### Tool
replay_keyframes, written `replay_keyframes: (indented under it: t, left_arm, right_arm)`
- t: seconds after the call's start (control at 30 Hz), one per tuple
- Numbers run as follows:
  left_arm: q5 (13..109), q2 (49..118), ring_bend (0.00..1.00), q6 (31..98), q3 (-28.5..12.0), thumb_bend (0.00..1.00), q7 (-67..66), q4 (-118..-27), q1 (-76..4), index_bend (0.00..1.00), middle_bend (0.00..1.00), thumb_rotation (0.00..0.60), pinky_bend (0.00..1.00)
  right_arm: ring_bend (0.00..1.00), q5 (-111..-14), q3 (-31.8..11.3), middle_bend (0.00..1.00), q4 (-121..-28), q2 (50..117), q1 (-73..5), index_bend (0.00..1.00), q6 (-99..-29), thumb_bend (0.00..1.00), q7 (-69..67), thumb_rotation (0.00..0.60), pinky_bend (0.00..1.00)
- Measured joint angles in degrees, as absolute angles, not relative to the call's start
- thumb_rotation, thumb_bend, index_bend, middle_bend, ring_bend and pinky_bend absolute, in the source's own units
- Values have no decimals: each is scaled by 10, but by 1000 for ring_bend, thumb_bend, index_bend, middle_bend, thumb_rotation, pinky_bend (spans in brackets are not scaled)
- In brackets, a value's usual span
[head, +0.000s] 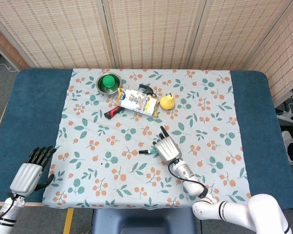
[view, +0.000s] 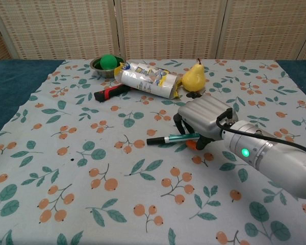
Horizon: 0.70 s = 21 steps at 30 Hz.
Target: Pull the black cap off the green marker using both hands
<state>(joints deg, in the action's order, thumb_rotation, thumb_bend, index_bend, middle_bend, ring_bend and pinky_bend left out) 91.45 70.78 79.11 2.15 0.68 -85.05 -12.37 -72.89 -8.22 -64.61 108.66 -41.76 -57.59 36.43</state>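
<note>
The green marker (head: 147, 151) (view: 169, 138) lies level near the middle of the floral cloth, its black cap (view: 154, 140) pointing left. My right hand (head: 167, 149) (view: 204, 119) arches over the marker's right end, and its curled fingers grip the barrel just above the cloth. The barrel's right end is hidden under the hand. My left hand (head: 30, 170) hovers at the table's near left corner over the blue cover, far from the marker, fingers stretched out and holding nothing. The chest view does not show it.
At the back of the cloth stand a metal bowl (head: 100, 85) (view: 97, 66) with a green ball, a crumpled snack bag (head: 136, 101) (view: 145, 77), a yellow pear (head: 167, 101) (view: 195, 77) and a red-and-black tool (head: 113, 112) (view: 109, 92).
</note>
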Motion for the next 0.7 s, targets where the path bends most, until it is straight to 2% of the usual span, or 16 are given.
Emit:
replay_keyframes:
  t: [0.23, 0.3, 0.47, 0.57, 0.7]
  left_arm:
    - [929, 714, 0, 801, 22, 446, 13, -844, -124, 18, 0, 600, 51]
    - [934, 721, 0, 807, 21, 460, 21, -840, -125, 79, 30, 600, 82]
    - [959, 753, 35, 824, 10, 467, 16, -827, -135, 228, 177, 600, 157]
    - [963, 762, 63, 806, 5, 427, 7, -833, -153, 248, 209, 600, 171]
    - [945, 774, 104, 748, -9, 371, -19, -856, -184, 270, 253, 600, 205]
  right_arm:
    - [452, -771, -69, 800, -627, 1090, -416, 979, -600, 332, 331, 600, 71]
    - [461, -786, -67, 803, -633, 1083, -416, 982, -610, 332, 317, 600, 71]
    - [465, -807, -68, 806, -671, 1052, -417, 985, -624, 332, 301, 600, 71]
    - [465, -808, -77, 807, -698, 1037, -419, 985, -627, 332, 303, 600, 71]
    - [465, -795, -92, 807, -730, 1027, -422, 985, -627, 332, 318, 600, 71]
